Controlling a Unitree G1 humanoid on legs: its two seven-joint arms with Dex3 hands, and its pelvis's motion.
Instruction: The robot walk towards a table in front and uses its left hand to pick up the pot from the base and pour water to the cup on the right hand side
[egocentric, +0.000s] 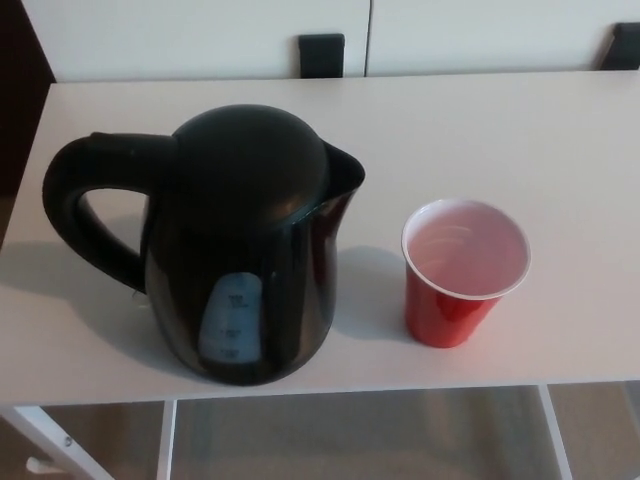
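Black kettle (240, 250) stands untouched on the desk (560, 140), left of the empty red cup (462, 270). Neither hand shows, so their state is unknown; grasping and pouring remain.

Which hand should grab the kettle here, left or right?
Left. The kettle has its handle on the robot's left, and the cup stands to its right. Neither hand shows yet.
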